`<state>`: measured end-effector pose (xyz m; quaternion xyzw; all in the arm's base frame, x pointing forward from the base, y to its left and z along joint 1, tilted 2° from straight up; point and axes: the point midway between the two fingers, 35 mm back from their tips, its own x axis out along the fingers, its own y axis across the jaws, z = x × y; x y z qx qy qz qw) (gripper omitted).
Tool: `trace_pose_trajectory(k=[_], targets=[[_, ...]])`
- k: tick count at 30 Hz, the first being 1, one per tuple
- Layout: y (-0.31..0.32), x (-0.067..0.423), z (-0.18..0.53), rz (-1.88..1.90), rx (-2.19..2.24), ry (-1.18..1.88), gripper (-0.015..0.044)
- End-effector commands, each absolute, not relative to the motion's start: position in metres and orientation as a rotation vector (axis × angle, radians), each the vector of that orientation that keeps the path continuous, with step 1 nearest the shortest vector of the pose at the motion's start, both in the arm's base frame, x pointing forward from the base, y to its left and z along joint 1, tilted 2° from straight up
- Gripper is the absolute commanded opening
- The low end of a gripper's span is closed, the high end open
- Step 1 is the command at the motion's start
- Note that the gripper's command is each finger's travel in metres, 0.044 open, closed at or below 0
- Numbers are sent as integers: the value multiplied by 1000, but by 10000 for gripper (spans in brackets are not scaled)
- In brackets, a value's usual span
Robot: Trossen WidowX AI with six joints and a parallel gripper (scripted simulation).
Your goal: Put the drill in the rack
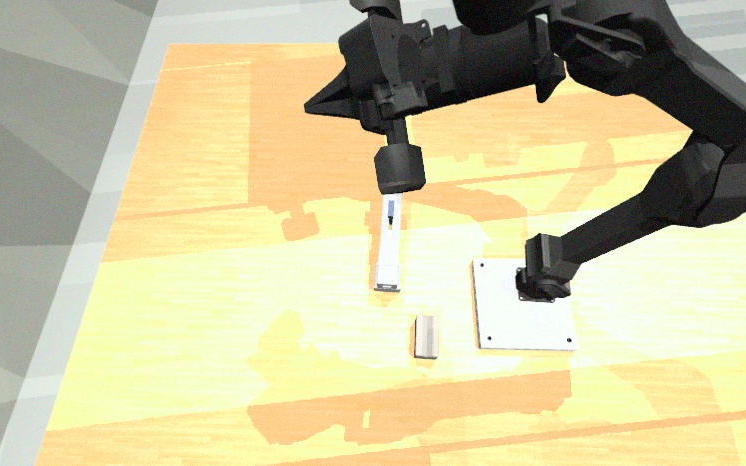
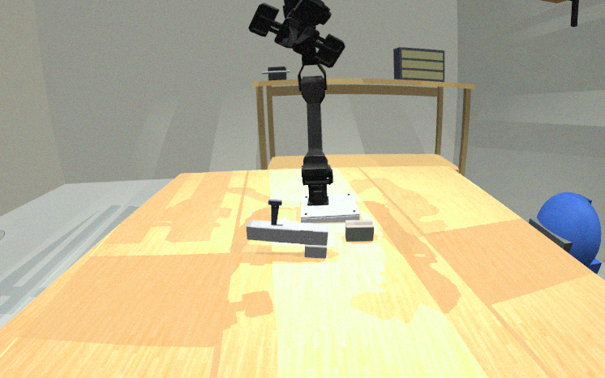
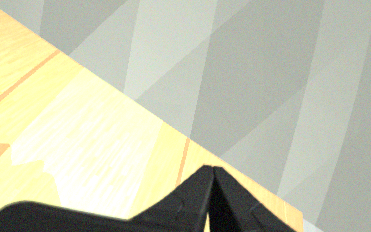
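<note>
A long white block [image 1: 388,248] [image 2: 286,231] lies on the wooden table. A dark key [image 1: 390,211] [image 2: 274,210] stands upright out of its far end. The grey end of the drill [image 1: 387,277] [image 2: 315,251] shows at the block's near end. The small grey rack [image 1: 426,335] [image 2: 358,229] lies beside it, toward the arm's base. My gripper [image 1: 307,107] [image 3: 211,174] is shut and empty, fingers pressed together. It hangs high above the table, pointing sideways toward the table's edge, well clear of the key and block.
The arm's white base plate [image 1: 515,327] [image 2: 342,212] sits next to the rack. A blue round object [image 2: 570,227] stands at the table's right edge. A wooden side table [image 2: 366,85] with a striped box [image 2: 418,64] stands behind.
</note>
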<state>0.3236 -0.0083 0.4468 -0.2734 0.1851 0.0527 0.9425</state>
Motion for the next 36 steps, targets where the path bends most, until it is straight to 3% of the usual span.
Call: trace_pose_trajectory(k=[1, 8, 16, 36], targets=[[-28, 340, 375, 95, -463, 638, 0], [-58, 330, 267, 52, -277, 1059, 0], [-81, 277, 168, -29, -35, 1543, 0], [-81, 276, 157, -31, -29, 1554, 0]])
